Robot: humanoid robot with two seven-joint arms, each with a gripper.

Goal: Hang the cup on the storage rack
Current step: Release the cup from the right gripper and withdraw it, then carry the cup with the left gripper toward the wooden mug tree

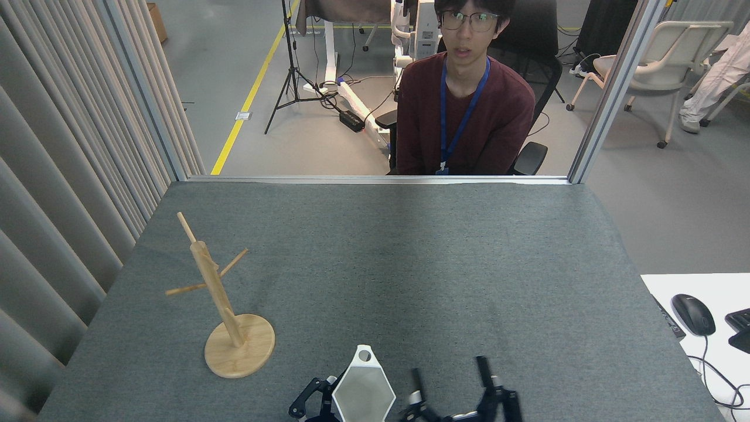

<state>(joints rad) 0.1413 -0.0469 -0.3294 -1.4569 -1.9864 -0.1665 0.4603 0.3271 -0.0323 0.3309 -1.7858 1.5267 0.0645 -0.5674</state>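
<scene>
The white faceted cup (363, 392) is at the bottom middle of the head view, its hexagonal rim facing me and its small holed handle pointing away. My left gripper (319, 403) shows as dark parts under and left of the cup and appears shut on it. My right gripper (450, 381) is just right of the cup, open, with two dark fingers (483, 370) pointing away and nothing between them. The wooden storage rack (239, 346) stands to the left on its round base. Its slanted post and thin pegs are bare.
A grey felt table (410, 264) carries the rack. A person (466, 111) sits behind its far edge. Curtains (70, 176) line the left side. A mouse (692, 314) lies on a white surface at the right.
</scene>
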